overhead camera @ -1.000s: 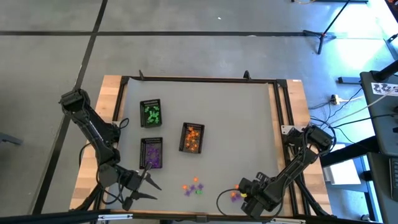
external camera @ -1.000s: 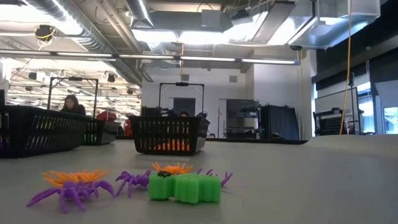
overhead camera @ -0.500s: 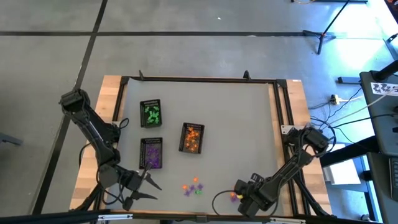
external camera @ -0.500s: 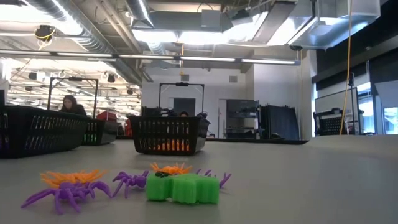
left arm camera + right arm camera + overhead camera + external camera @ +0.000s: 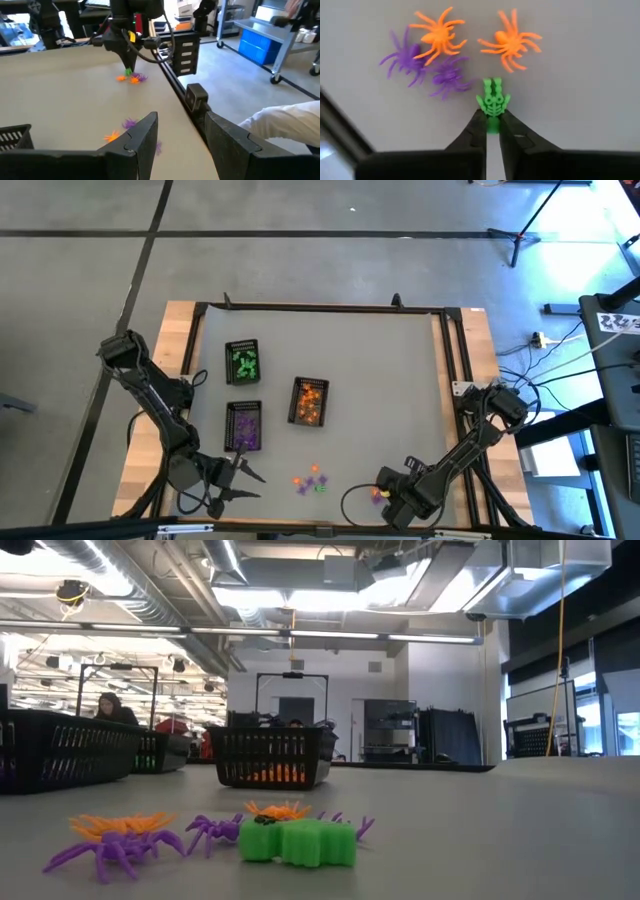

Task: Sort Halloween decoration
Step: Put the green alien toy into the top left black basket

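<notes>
Since a second ago the right gripper [image 5: 492, 125] has pinched its fingers together onto a small green skeleton trinket [image 5: 493, 101], and the left arm has come down a little toward the table. The green piece sits clamped by its lower end between the two dark tips, just below a cluster of loose spiders: two orange spiders [image 5: 437, 36] and two purple spiders [image 5: 406, 55], all lying on the grey table [image 5: 400, 380] at the bottom right of centre in the high view.

The left gripper [image 5: 180, 135] hangs with its jaws apart and nothing between them, at the lower left of the table beside the purple tray [image 5: 244, 427]. The green tray [image 5: 243, 362] sits above it in the upper left; the orange tray [image 5: 309, 402] is nearer the middle.

The grip looks thin (only the head end of the piece is caught), so my worry is that it twists or drops on the lift. A purple spider's legs lie almost against it and might drag along.
</notes>
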{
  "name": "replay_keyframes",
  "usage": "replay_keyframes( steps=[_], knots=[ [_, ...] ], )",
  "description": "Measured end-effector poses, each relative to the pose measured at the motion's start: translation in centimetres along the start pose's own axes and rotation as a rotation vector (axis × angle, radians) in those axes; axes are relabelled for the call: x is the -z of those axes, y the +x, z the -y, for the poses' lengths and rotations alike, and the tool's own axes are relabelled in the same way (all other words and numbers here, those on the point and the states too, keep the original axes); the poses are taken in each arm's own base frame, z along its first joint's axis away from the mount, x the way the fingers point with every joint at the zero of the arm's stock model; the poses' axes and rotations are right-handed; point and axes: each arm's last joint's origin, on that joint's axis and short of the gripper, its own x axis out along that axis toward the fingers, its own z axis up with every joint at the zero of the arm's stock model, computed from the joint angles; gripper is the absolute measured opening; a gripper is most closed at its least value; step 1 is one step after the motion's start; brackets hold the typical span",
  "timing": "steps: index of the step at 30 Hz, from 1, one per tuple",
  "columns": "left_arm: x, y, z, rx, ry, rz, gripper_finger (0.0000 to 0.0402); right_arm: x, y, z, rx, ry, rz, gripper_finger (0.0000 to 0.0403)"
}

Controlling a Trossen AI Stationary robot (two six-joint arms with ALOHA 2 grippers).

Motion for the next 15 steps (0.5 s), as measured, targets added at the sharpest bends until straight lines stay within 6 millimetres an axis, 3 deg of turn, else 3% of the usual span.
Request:
replay_keyframes(
  steps=[4,8,15],
  knots=[
    [0.2,0.1,0.0,-0.009,0.0,-0.003,0.0156,-0.4,-1.8,-0.3,0.053,0.006,0.052,0.0043],
    [0.1,0.1,0.0,-0.029,-0.016,0.004,0.0156,-1.1,-3.5,-0.8,0.068,0.011,0.124,0.0032],
    [0.1,0.1,-0.2,-0.091,0.045,0.013,0.0156,-4.0,-4.9,-2.4,-0.05,0.046,0.427,0.0021]
  ],
)
